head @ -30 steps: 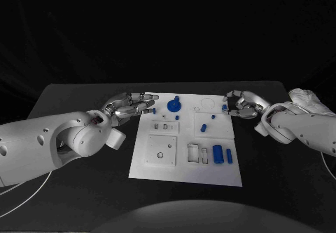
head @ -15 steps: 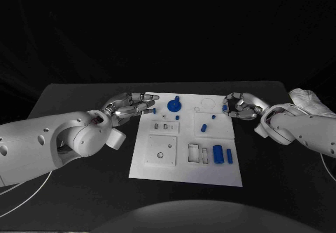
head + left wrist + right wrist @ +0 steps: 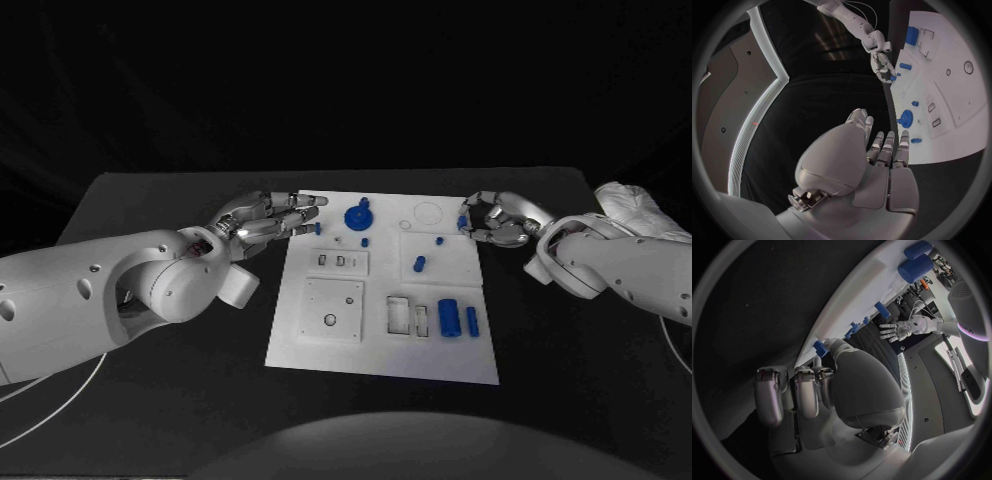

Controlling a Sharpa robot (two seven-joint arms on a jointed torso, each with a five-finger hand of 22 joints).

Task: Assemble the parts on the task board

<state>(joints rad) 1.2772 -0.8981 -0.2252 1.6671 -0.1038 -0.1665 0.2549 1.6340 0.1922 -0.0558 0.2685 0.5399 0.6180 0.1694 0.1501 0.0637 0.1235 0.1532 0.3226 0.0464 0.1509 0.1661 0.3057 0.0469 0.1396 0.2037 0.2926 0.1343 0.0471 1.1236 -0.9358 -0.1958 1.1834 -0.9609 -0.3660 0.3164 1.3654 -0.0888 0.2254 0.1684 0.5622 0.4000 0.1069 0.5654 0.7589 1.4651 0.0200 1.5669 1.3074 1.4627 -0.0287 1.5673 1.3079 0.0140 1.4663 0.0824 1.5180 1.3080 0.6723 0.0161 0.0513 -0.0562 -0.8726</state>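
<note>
The white task board [image 3: 378, 345] lies in the middle of the black worktop [image 3: 173, 400]. Near its front right corner stand a thick blue cylinder [image 3: 449, 318] and a slimmer blue peg [image 3: 472, 320] just beside it. Farther back sits a small blue peg [image 3: 420, 265], then a blue gear [image 3: 358, 213] near the far edge. At the board's far left corner the left hand [image 3: 271, 217] hovers released, fingers spread. At the far right edge the right hand [image 3: 495, 220] has its part-open fingers around a small blue part [image 3: 463, 221]
</note>
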